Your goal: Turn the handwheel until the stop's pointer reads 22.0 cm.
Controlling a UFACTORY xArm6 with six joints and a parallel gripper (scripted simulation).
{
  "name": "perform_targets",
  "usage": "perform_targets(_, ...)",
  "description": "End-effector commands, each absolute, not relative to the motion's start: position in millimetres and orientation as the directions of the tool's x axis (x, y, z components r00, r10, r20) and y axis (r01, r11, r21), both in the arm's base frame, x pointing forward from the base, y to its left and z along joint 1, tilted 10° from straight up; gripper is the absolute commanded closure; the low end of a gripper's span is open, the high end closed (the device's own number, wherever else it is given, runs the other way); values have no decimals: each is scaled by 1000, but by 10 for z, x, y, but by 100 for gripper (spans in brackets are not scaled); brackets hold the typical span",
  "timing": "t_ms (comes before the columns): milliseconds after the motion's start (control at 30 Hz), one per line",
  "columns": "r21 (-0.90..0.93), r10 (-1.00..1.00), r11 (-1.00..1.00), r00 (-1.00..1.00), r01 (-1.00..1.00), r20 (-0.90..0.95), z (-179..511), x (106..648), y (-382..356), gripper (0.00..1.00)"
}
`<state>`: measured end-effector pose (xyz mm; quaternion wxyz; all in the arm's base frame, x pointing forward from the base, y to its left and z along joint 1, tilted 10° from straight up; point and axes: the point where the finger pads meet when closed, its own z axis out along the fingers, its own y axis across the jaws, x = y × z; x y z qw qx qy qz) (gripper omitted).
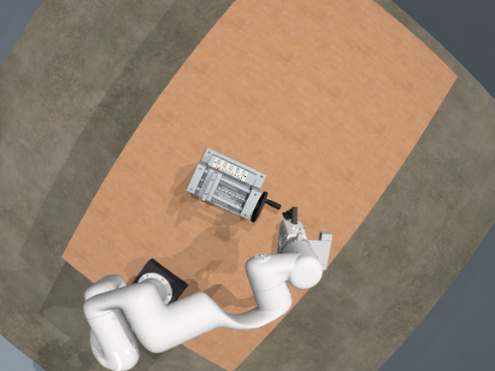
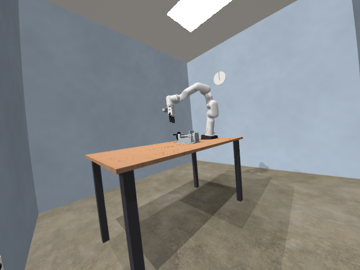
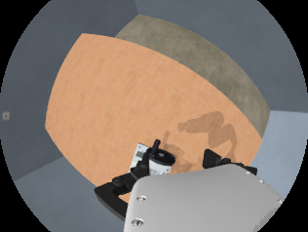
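A small grey slide fixture [image 1: 221, 188] [image 2: 188, 138] stands near the middle of the wooden table [image 1: 302, 87] [image 2: 136, 158] [image 3: 110, 92]. A white scale [image 1: 231, 169] with a red pointer [image 1: 217, 169] runs along its far side. The pointer sits near the end away from the wheel; the numbers are too small to read. A black handwheel [image 1: 258, 206] [image 2: 176, 135] [image 3: 159, 155] with a protruding crank handle [image 1: 274, 204] is at its right end. My gripper [image 1: 290, 214] [image 2: 172, 119] [image 3: 177, 160] is open and empty. It hangs well above the table, just beyond the handle, apart from it.
The arm's black base plate [image 1: 177, 281] is bolted at the table's near edge, left of the fixture. The arm's elbow [image 1: 263, 287] reaches over that edge. A round clock [image 2: 219, 77] hangs on the back wall.
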<state>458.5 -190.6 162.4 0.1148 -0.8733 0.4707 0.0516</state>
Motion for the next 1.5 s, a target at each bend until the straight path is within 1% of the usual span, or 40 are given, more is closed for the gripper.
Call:
perform_targets(0,-101,-879,-425,437,-899,-191,1583,4662,-1773,0)
perform_targets(133,-90,-894,-395,405,-914,-190,1567,4679,-1733,0)
perform_targets(267,-57,-935,-299,305,-952,-181,1517,4730,-1604,0)
perform_targets(433,-39,-956,-235,238,-971,-173,1485,4761,-1520,0)
perform_targets(1000,-35,-960,-220,223,-975,-171,1478,4768,-1500,0)
perform_targets(1033,-35,-960,-220,223,-975,-171,1478,4768,-1499,43)
perform_targets(1267,-37,-959,-220,223,-975,-174,1506,4734,-1347,43)
perform_targets(1433,-37,-959,-220,223,-975,-174,1611,4603,-766,43)
perform_targets(1467,-37,-959,-220,223,-975,-174,1611,4603,-766,43)
